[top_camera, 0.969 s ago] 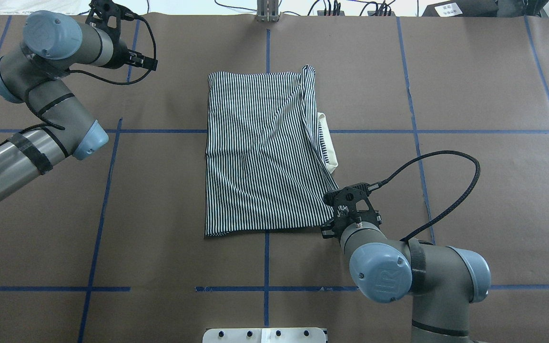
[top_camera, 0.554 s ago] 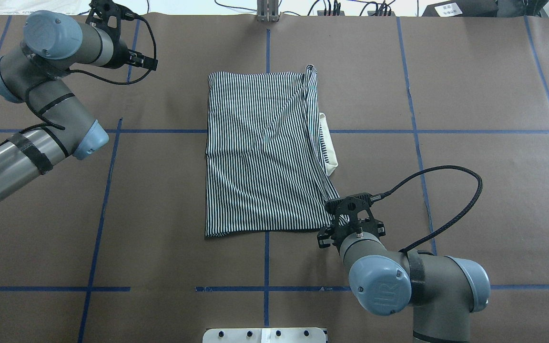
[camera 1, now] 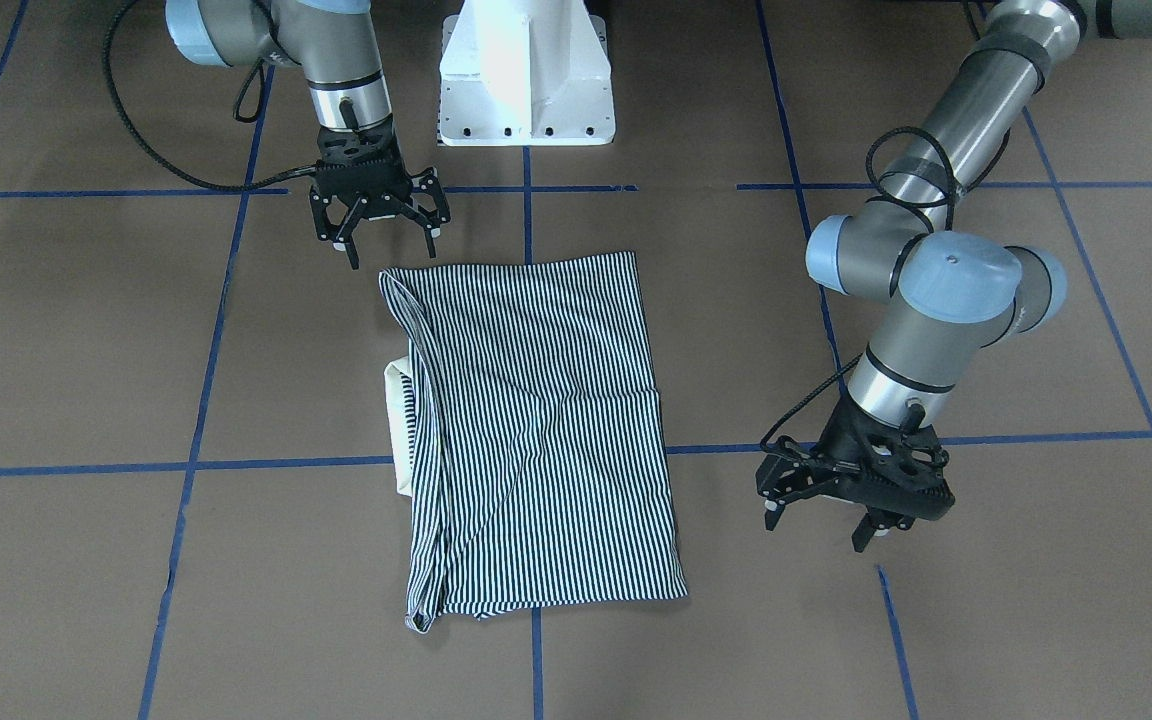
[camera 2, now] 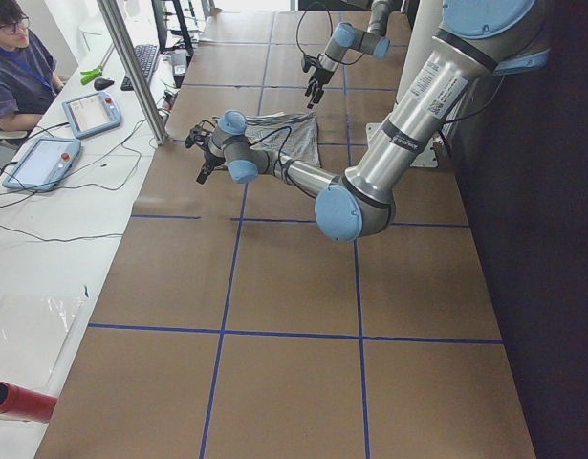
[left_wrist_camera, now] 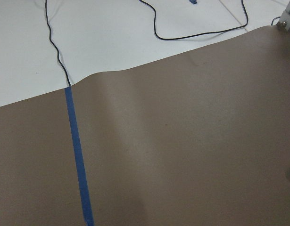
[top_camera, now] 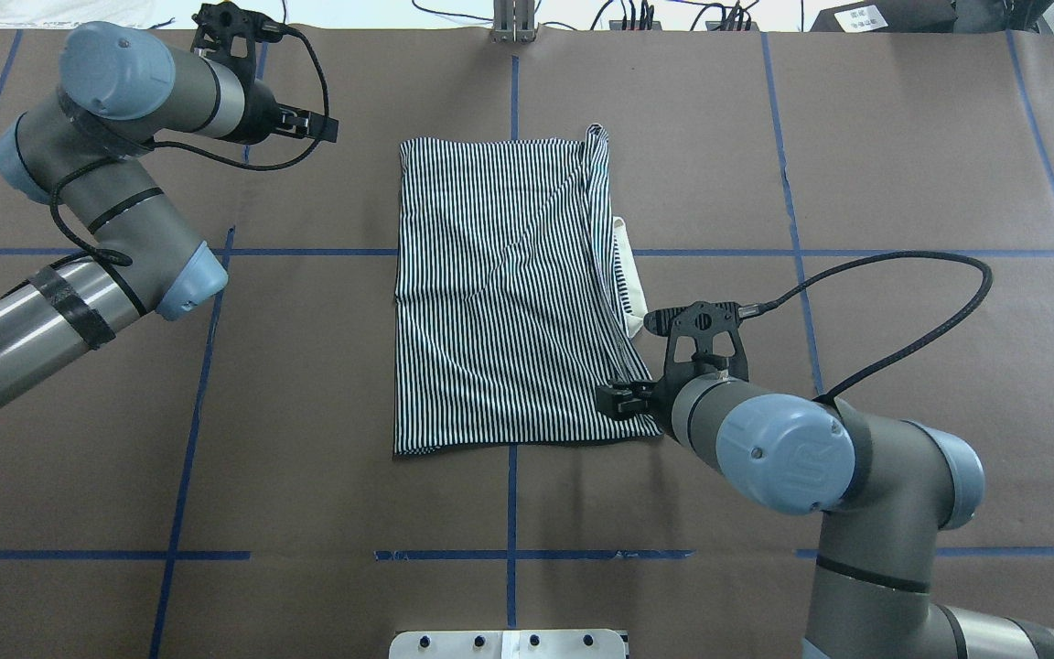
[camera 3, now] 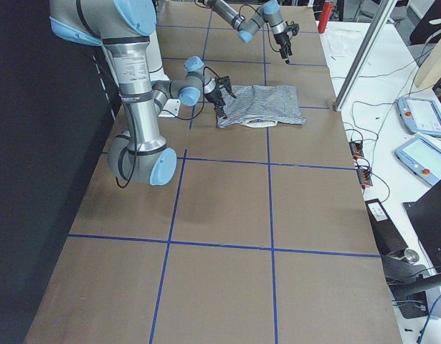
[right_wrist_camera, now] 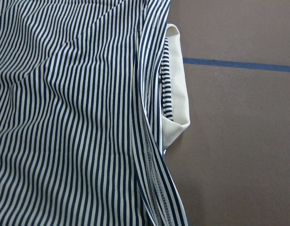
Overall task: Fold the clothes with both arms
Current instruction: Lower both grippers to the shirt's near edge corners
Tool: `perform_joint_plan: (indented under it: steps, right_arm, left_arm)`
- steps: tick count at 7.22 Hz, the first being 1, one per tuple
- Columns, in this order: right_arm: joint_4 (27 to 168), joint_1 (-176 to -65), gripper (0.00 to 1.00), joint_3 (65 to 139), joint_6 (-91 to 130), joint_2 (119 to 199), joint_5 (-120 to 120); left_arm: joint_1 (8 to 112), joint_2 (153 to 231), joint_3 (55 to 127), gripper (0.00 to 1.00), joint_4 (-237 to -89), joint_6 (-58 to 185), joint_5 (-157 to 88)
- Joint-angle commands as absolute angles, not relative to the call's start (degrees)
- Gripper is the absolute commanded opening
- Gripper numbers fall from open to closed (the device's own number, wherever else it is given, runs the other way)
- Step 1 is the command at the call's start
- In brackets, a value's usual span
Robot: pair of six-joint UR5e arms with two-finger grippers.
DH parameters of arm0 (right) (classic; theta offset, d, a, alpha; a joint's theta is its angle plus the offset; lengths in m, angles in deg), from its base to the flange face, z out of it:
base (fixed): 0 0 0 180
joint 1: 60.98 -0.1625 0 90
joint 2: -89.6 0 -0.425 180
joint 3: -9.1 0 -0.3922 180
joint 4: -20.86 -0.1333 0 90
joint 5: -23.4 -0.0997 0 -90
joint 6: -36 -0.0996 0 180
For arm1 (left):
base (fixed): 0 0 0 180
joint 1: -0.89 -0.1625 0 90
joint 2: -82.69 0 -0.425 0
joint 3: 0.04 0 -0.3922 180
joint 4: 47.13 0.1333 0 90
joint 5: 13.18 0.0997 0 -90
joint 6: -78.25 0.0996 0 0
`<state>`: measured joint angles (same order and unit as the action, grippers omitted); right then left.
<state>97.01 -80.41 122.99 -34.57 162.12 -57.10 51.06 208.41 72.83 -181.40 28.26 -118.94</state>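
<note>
At counter [top_camera: 902, 183] centre, the polo shirt [top_camera: 500, 293] lies folded into a rectangle, cream collar [right_wrist_camera: 178, 103] protruding at its right edge. Right tool [camera 1: 388, 245] hovers at the near-right corner, jaws apart; left tool [camera 1: 816, 525] stands well clear, far left, also apart. Recommended: pinch every layer at that corner, and match it at the far corner. Only the right wrist view resolves the stacked edges; the front-facing view alone shows jaw spread clearly.

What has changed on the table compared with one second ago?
The right arm rose and its wrist turned; the right gripper hangs open just off the polo shirt's near corner. The left gripper, open, shifted slightly toward the shirt. The right gripper has released the corner. The shirt lies folded as before.
</note>
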Motion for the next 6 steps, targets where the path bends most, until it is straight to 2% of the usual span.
perform_joint_plan:
  steps: [1,3,4,5,6]
  right_arm:
    - [90.06,-84.0,1.0,122.92,-38.58,162.64,-61.94]
    - [89.59,-84.44,1.0,122.91,-42.47,162.38,-61.86]
    - [89.68,-84.79,1.0,122.83,-42.48,162.38,-61.86]
    - [89.59,-84.8,1.0,122.65,-43.09,162.38,-61.86]
    - [89.68,-84.8,1.0,122.65,-43.27,162.38,-61.77]
  left_arm:
    - [45.57,204.45,85.75,1.0,-175.31,16.07,-119.71]
    - [37.94,196.47,101.05,1.0,-171.58,4.15,-115.17]
    - [32.06,195.2,103.65,1.0,-171.49,-5.32,-109.05]
    - [27.56,195.19,103.76,0.88,-171.49,-12.81,-105.07]
    - [25.17,194.93,103.5,0.67,-171.49,-17.41,-103.55]
